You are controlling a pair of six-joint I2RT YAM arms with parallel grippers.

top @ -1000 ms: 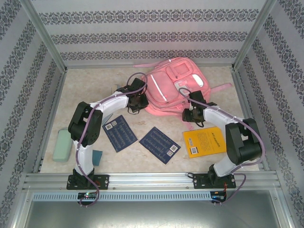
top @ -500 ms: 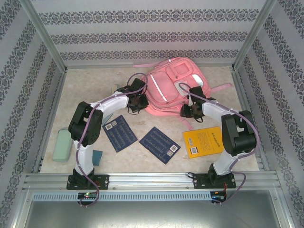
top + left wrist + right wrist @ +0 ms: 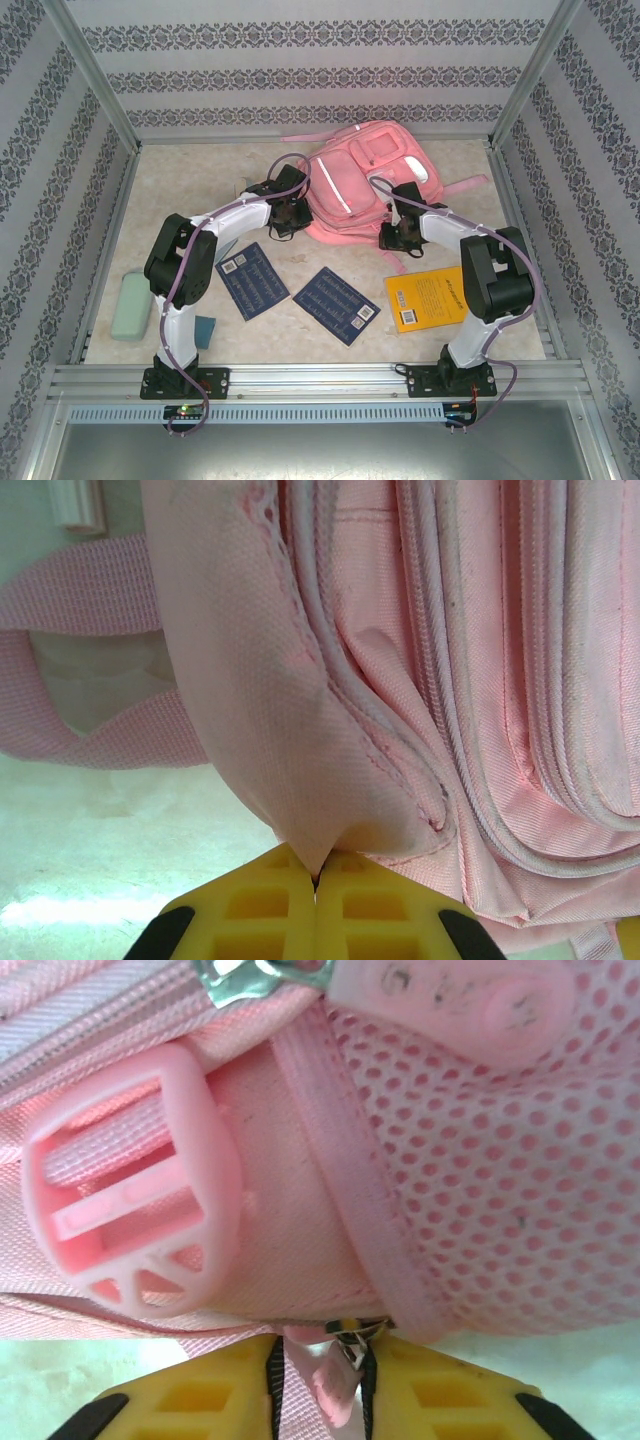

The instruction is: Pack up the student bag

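Note:
The student bag (image 3: 365, 175), a large pink backpack, lies at the back middle of the table. My left gripper (image 3: 283, 220) is at its lower left edge. The left wrist view has the yellow fingers (image 3: 260, 910) shut on a pinched fold of the bag's pink fabric (image 3: 290, 730). My right gripper (image 3: 394, 238) is at the bag's lower right edge. Its jaws stand narrow around a pink zipper pull (image 3: 335, 1385) and a strip of webbing, just below a pink plastic buckle (image 3: 130, 1220) and a mesh pocket (image 3: 500, 1160).
Two dark blue booklets (image 3: 251, 279) (image 3: 338, 305) lie in front of the bag. A yellow book (image 3: 430, 298) lies to the right. A mint green case (image 3: 131, 305) and a small teal item (image 3: 205, 331) sit by the left arm. Metal frame posts enclose the table.
The right arm moved slightly left and down at the bag's lower right edge. The left arm and the bag stayed put.

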